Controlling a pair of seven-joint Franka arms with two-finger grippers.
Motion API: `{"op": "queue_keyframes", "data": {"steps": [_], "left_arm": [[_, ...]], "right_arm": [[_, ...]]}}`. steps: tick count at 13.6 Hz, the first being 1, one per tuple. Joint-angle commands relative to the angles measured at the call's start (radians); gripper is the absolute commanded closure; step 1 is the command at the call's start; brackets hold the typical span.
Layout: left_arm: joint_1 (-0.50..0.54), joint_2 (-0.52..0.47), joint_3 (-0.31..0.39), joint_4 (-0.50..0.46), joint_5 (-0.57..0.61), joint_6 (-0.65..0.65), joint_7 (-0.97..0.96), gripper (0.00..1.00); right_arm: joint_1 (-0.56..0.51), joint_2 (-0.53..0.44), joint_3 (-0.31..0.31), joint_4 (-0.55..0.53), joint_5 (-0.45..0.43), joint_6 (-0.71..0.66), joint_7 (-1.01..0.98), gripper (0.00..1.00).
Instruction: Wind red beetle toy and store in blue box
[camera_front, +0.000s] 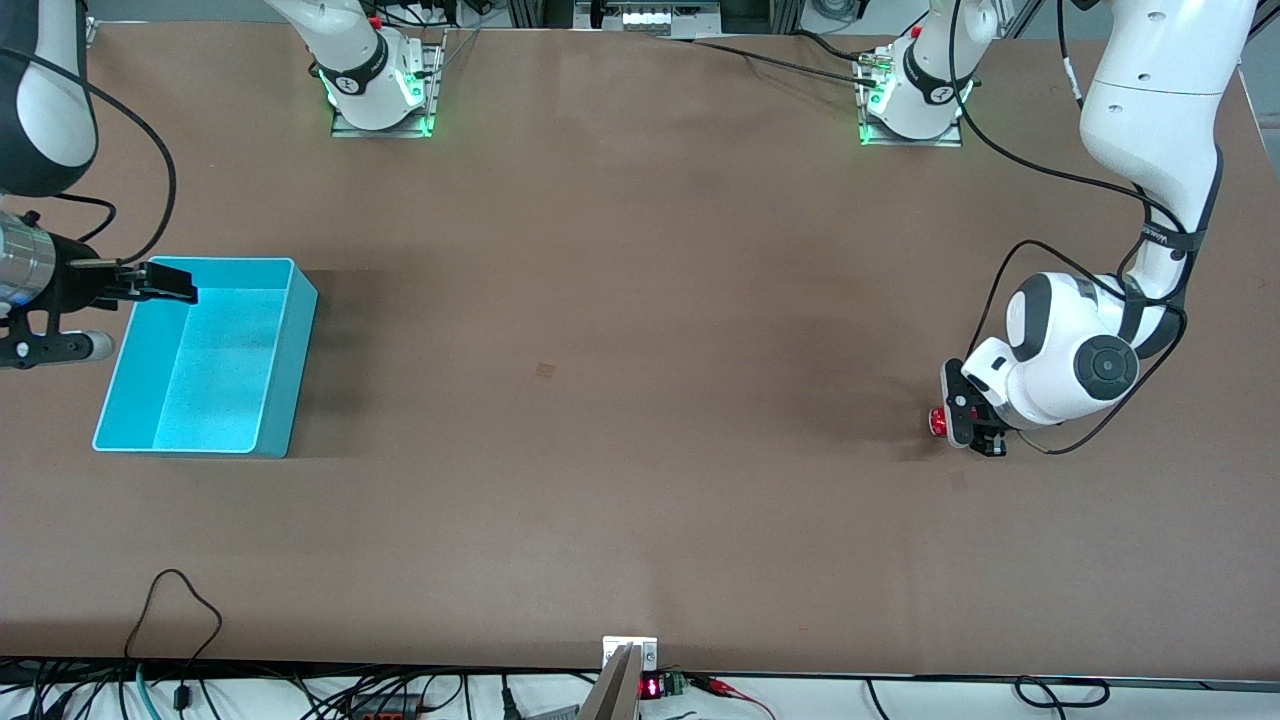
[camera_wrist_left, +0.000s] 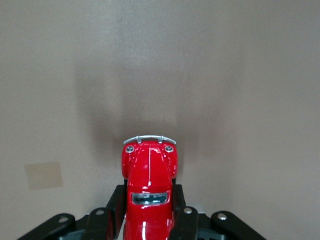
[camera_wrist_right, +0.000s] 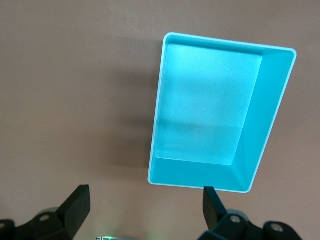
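Note:
The red beetle toy (camera_front: 938, 421) is held low at the table near the left arm's end. My left gripper (camera_front: 965, 420) is shut on it. In the left wrist view the toy (camera_wrist_left: 150, 170) sticks out nose-first from between the black fingers (camera_wrist_left: 116, 205) of that gripper (camera_wrist_left: 148, 204). The blue box (camera_front: 285, 390) stands empty on the table at the right arm's end. My right gripper (camera_front: 172, 283) is open and empty over the box's rim toward the robot bases. In the right wrist view the box (camera_wrist_right: 265, 125) lies past that gripper (camera_wrist_right: 146, 200).
A small tan patch (camera_front: 544, 370) marks the table's middle; another shows in the left wrist view (camera_wrist_left: 44, 175). The arm bases (camera_front: 380, 95) stand along the edge farthest from the front camera. Cables (camera_front: 180, 610) trail over the edge nearest it.

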Motion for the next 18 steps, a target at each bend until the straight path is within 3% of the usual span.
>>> {"op": "queue_keyframes", "data": {"steps": [1,4,10,15,16,17,18], "left_arm": [[0.009,-0.006,-0.004,-0.009,0.014,-0.013,0.017,0.77],[0.073,0.020,-0.003,-0.003,0.015,-0.016,0.023,0.77],[0.239,0.049,-0.001,0.006,0.014,-0.010,0.269,0.76],[0.276,0.055,-0.001,0.026,0.014,-0.010,0.369,0.75],[0.280,0.055,-0.001,0.027,0.012,-0.010,0.366,0.69],[0.280,0.055,-0.001,0.029,0.009,-0.010,0.362,0.43],[0.286,0.052,-0.003,0.030,0.000,-0.007,0.374,0.00]], "right_arm": [[-0.001,-0.004,0.005,0.009,-0.004,-0.015,0.013,0.00],[-0.001,-0.017,0.005,0.008,-0.004,-0.020,0.013,0.00],[0.008,-0.026,0.006,0.008,0.002,0.023,0.020,0.00],[0.031,-0.023,0.011,-0.023,-0.012,0.095,0.056,0.00],[0.038,-0.024,0.011,-0.036,-0.012,0.115,0.056,0.00],[0.045,-0.021,0.011,-0.047,-0.013,0.132,0.054,0.00],[0.057,-0.015,0.011,-0.052,-0.025,0.144,0.054,0.00]]}}
